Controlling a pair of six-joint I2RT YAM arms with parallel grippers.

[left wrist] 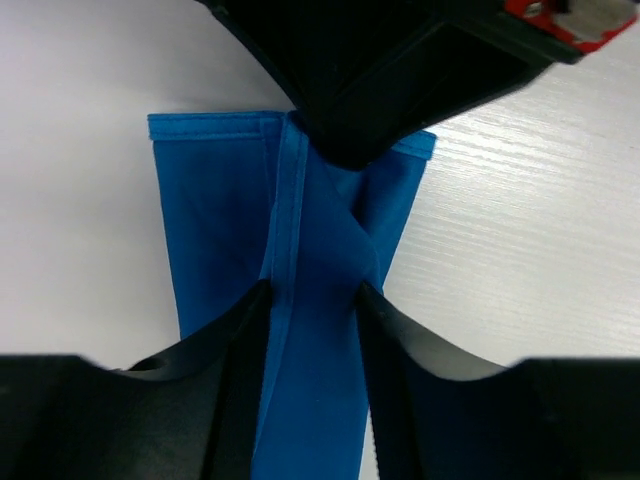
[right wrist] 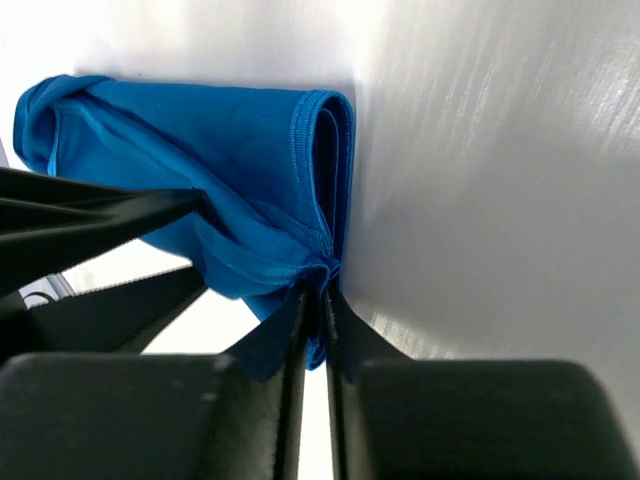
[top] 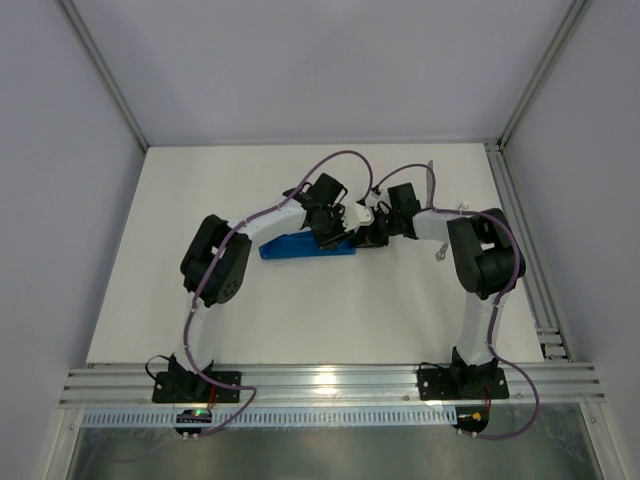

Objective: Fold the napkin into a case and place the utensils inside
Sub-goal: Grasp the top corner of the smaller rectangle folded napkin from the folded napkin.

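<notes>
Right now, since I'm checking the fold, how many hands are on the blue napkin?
2. The left hand has a strip of the napkin between its fingers; the right hand is pinched shut on its edge.

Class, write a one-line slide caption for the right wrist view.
Right gripper pinched shut on a hemmed edge of the folded bright blue cloth napkin lying on the white table.

Bright, even light; soft shadows; streaky glare; blurred close foreground

Folded blue napkin (top: 295,248) on white table (top: 300,320)
</notes>
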